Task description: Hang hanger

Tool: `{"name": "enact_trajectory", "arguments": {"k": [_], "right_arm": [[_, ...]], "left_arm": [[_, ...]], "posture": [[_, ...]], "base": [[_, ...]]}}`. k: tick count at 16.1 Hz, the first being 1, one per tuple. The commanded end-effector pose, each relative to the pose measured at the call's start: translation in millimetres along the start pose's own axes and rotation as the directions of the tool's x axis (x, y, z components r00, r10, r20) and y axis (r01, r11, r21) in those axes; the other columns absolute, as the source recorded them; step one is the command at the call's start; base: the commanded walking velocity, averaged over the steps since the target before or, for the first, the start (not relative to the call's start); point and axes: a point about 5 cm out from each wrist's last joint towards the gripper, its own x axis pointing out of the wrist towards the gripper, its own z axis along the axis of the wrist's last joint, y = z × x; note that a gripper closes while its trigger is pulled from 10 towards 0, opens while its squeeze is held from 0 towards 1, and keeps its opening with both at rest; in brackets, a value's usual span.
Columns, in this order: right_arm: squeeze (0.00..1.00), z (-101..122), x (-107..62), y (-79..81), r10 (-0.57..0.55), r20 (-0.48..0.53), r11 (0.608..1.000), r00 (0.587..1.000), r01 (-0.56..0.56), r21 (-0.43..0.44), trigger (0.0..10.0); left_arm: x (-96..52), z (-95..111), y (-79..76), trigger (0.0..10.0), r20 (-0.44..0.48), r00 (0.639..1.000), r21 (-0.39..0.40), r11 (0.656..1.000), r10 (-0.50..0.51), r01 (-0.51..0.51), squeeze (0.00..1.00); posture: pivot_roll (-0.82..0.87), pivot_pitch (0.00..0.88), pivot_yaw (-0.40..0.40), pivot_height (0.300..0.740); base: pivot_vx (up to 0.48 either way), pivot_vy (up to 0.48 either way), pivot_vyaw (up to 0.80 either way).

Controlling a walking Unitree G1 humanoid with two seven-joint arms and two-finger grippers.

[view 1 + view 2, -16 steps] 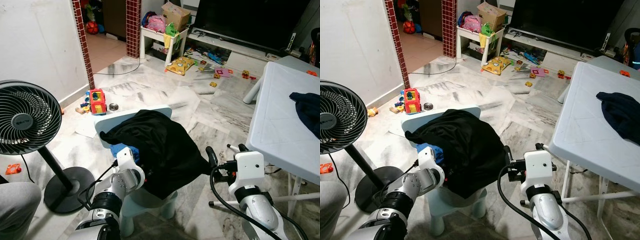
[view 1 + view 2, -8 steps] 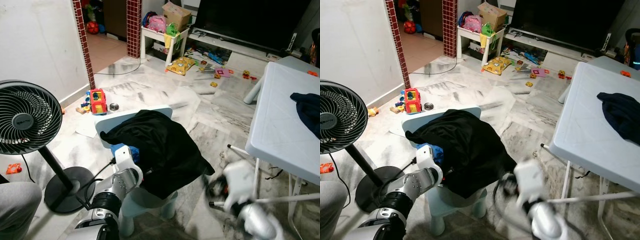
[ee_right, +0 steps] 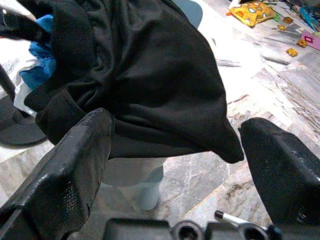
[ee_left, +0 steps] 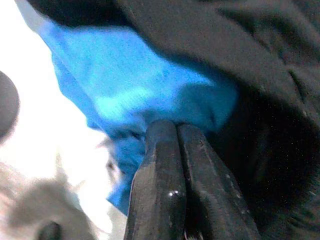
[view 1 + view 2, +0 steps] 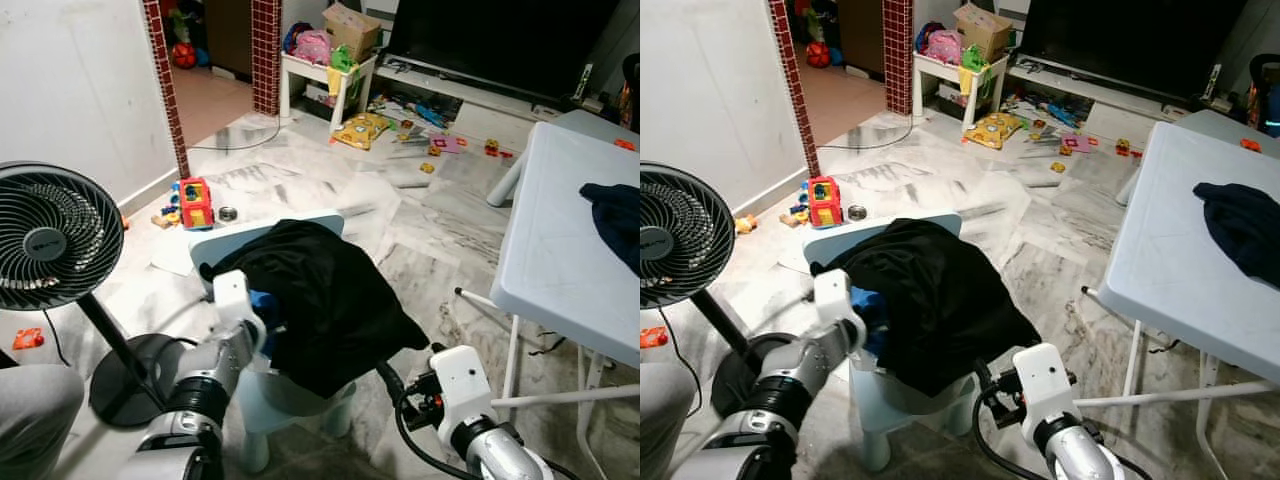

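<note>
At far left I see a fan (image 5: 45, 245). Centre frame, a small chair (image 5: 290, 400) carries a black garment (image 5: 325, 295) heaped over blue cloth (image 4: 135, 95). My left gripper (image 4: 172, 132) has its fingers pressed together at the blue cloth. Lower right, my right gripper (image 3: 175, 150) is spread wide, facing the garment. I can't make out a hanger. A white table (image 5: 560, 260) at right holds dark cloth (image 5: 615, 220).

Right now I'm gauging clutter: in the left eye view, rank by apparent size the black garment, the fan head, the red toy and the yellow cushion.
1. black garment
2. fan head, enlarged by nearness
3. red toy and yellow cushion: look alike, and the cushion is farther, so unranked.
</note>
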Motion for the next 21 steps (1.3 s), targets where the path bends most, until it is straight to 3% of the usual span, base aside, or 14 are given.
{"name": "enact_trajectory", "arguments": {"k": [1, 3, 5, 6, 8, 9, 10, 11, 12, 14, 16, 19, 20, 21], "right_arm": [[0.0, 0, -0.2, -1.2, -0.007, -0.008, 1.0, 1.0, 0.007, -0.007, 10.0], [0.0, 0, 1.6, -0.1, -0.004, -0.012, 1.0, 1.0, 0.004, -0.015, 10.0], [0.0, 0, 2.3, -0.4, -0.007, -0.012, 1.0, 1.0, 0.007, -0.018, 10.0], [0.0, 0, 2.4, -0.5, -0.01, -0.01, 1.0, 1.0, 0.01, -0.019, 10.0], [0.0, 1, 4.0, -0.3, -0.011, -0.009, 1.0, 1.0, 0.01, -0.022, 10.0], [0.0, 1, 4.4, 0.3, -0.008, -0.01, 1.0, 1.0, 0.008, -0.027, 10.0], [0.0, 0, 4.6, 0.7, -0.006, -0.01, 1.0, 1.0, 0.006, -0.031, 10.0], [0.0, 0, 4.8, 1.2, -0.003, -0.012, 0.999, 1.0, 0.002, -0.035, 10.0], [0.0, 0, 5.2, 1.3, 0.003, -0.016, 0.999, 1.0, -0.003, -0.045, 10.0], [0.0, -1, 5.9, 0.0, 0.005, -0.021, 0.998, 1.0, -0.006, -0.061, 10.0], [0.0, -2, 6.1, 0.7, 0.009, -0.025, 0.998, 1.0, -0.01, -0.067, 10.0], [0.0, -3, 6.2, 3.6, 0.018, -0.029, 0.997, 0.999, -0.02, -0.072, 10.0], [0.0, -3, 6.5, 4.2, 0.021, -0.03, 0.997, 0.999, -0.023, -0.075, 10.0], [0.0, -3, 7.1, 5.0, 0.026, -0.03, 0.996, 0.999, -0.029, -0.082, 10.0]], "left_arm": [[-0.1, 12, -5.4, 0.0, 0.043, 0.999, 0.043, 0.999, -0.011, 0.009, 0.0], [0.3, 21, -4.0, 0.0, 0.081, 0.997, 0.063, 0.998, -0.014, 0.008, 0.0], [-1.4, 35, -6.0, 0.0, 0.173, 0.984, 0.209, 0.978, -0.035, -0.002, 0.0], [-3.8, 47, -10.1, 0.0, 0.252, 0.964, 0.359, 0.933, -0.083, -0.013, 0.0], [-4.9, 54, -29.1, 0.0, 0.241, 0.949, 0.501, 0.864, -0.204, 0.058, 0.0], [-5.0, 51, -36.5, 2.2, 0.212, 0.948, 0.5, 0.859, -0.239, 0.105, 0.0], [-5.2, 48, -40.8, 2.2, 0.194, 0.946, 0.492, 0.86, -0.258, 0.134, 0.0], [-6.8, 43, -46.0, 4.9, 0.185, 0.939, 0.49, 0.856, -0.288, 0.166, 0.0], [-9.5, 31, -49.2, 10.0, 0.182, 0.934, 0.488, 0.853, -0.309, 0.187, 0.0], [-12.8, 9, -32.1, 10.0, 0.18, 0.961, 0.41, 0.904, -0.208, 0.119, 0.0], [-16.3, 6, -19.8, 10.0, 0.181, 0.972, 0.357, 0.931, -0.151, 0.078, 0.0], [-25.3, 3, -15.1, 10.0, 0.128, 0.976, 0.362, 0.924, -0.179, 0.122, 0.0], [-25.4, -1, -14.0, 10.0, 0.089, 0.98, 0.356, 0.925, -0.175, 0.133, 1.0], [-25.9, -6, -11.4, 10.0, 0.033, 0.986, 0.318, 0.937, -0.161, 0.143, 1.0]], "posture": [[0.01, 0.0, -0.076, 0.74], [0.01, 0.0, -0.073, 0.74], [0.01, 0.0, -0.071, 0.74], [0.01, 0.0, -0.071, 0.74], [0.02, 0.0, -0.068, 0.74], [0.02, 0.0, -0.069, 0.74], [0.02, 0.0, -0.069, 0.74], [0.02, 0.0, -0.071, 0.74], [0.02, 0.0, -0.077, 0.74], [0.02, 0.0, -0.082, 0.74], [0.03, 0.0, -0.085, 0.74], [0.04, 0.0, -0.086, 0.74], [0.04, 0.0, -0.085, 0.74], [0.04, 0.0, -0.085, 0.74]], "base": [[0.0, 0.0, 0.0], [0.0, 0.0, 0.0], [0.0, 0.0, 0.0], [0.0, 0.0, 0.0], [0.0, 0.0, 0.0], [0.0, 0.0, 0.0], [0.0, 0.0, 0.0], [0.0, 0.0, 0.0], [0.0, 0.0, 0.0], [0.0, 0.0, 0.0], [0.0, 0.0, 0.0], [0.0, 0.0, 0.0], [0.0, 0.0, 0.0], [0.0, 0.0, 0.0]]}}
